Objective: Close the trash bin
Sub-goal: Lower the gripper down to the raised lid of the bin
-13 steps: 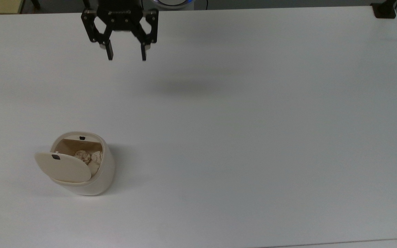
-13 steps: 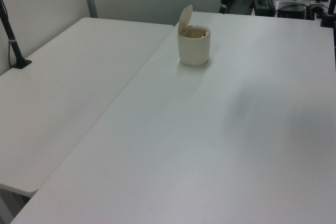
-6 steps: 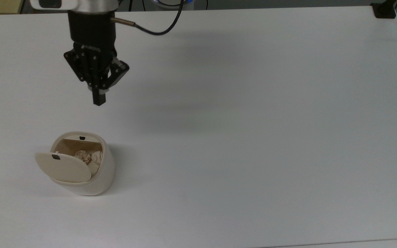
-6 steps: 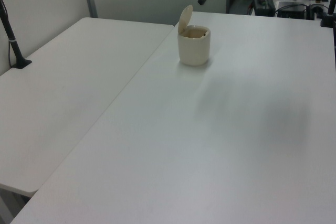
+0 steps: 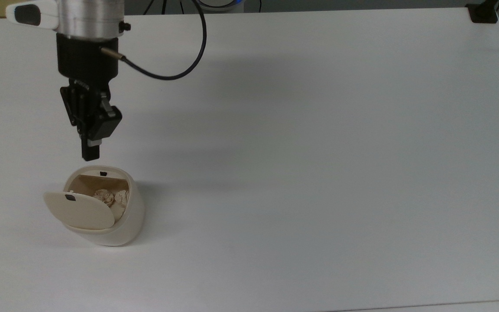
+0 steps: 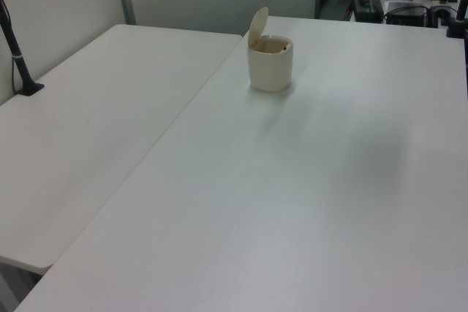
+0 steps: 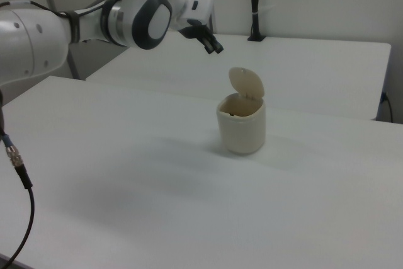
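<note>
Trash bin [image 5: 115, 216] stands on the white table [image 5: 319, 173], lid [image 5: 78, 211] tipped up open; gripper [image 5: 90, 154] hangs above and short of the bin's open side, fingers together, empty, lid beyond the opening.

I see bin [image 5: 119, 221] [image 6: 270, 65] [image 7: 242, 124]: small, cream, upright on tabletop [image 5: 319, 151], near top view's left edge. Lid [image 5: 78, 210] [image 6: 257, 25] [image 7: 246, 84] hinged up, open. Crumpled paper [image 5: 111, 198] inside.

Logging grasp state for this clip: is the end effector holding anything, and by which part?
Nothing is held. The end effector hangs in the air, apart from the open trash bin and its raised lid.
</note>
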